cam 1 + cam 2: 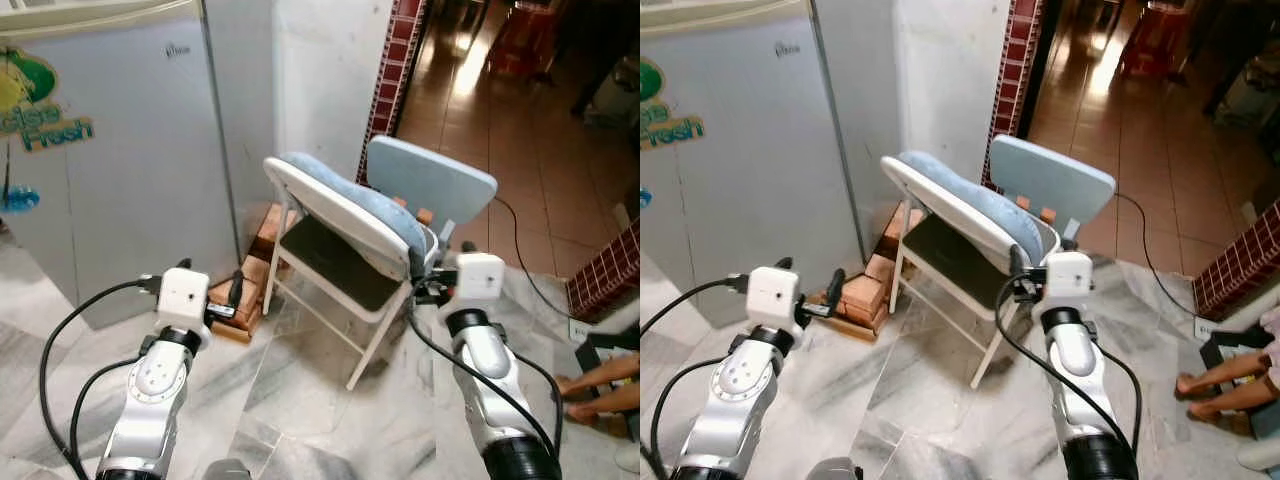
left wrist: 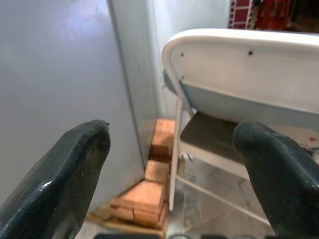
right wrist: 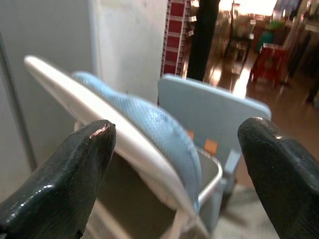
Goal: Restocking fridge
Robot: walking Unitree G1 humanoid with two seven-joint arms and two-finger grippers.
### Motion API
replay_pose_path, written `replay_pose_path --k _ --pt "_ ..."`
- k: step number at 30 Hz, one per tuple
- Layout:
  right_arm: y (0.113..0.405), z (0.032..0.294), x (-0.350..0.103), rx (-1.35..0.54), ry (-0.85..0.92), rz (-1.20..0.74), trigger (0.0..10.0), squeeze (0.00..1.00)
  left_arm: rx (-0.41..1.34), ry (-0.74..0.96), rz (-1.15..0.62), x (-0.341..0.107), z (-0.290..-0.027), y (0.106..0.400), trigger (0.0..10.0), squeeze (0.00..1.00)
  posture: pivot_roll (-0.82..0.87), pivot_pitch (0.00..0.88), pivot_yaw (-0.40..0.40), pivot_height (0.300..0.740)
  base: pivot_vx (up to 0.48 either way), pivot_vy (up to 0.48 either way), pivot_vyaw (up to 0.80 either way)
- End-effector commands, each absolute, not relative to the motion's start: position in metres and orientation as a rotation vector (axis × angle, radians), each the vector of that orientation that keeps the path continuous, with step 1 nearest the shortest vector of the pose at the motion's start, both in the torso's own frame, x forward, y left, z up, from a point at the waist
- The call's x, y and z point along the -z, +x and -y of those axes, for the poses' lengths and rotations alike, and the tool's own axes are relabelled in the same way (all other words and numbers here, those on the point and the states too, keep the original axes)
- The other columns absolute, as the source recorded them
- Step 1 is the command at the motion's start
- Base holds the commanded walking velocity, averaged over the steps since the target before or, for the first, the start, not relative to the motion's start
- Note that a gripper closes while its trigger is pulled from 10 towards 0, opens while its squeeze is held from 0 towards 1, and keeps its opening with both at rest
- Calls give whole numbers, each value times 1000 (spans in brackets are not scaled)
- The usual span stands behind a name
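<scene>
I see my right gripper [image 3: 174,179] with fingers spread wide — beyond them, a folding chair [image 3: 99,119] with a blue cushion [image 3: 149,129].

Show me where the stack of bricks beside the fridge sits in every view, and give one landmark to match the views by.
Left eye view: stack of bricks at the fridge's lower right corner, left of the folding chair.
Right eye view: same spot, left of the chair's front leg.
Left wrist view: low centre, between the open left claw's fingers.
Right wrist view: I cannot make it out.
Shared landmark: the folding chair.
</scene>
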State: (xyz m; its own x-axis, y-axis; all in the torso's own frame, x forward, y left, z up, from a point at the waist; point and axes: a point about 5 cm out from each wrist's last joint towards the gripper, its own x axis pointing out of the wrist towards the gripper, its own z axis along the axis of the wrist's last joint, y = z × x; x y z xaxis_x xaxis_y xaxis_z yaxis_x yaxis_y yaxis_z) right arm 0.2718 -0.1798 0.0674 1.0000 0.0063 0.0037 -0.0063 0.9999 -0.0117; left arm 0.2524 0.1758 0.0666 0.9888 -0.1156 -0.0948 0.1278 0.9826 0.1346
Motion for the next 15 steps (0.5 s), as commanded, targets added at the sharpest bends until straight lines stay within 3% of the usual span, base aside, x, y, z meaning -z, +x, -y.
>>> replay_pose_path --k 1,7,15 --pt "273 179 -73 3 20 14 10000 0 131 144 -90 -68 -175 250 10000 0 6 0 -28 740 0 480 0" --pt "266 184 -73 57 53 6 10000 0 187 185 -109 -73 -177 257 10000 0 -6 0 -25 740 0 477 0" --pt "271 178 -77 -20 -14 -44 10000 0 269 282 -140 -77 -185 265 10000 0 -5 0 -29 740 0 436 0"
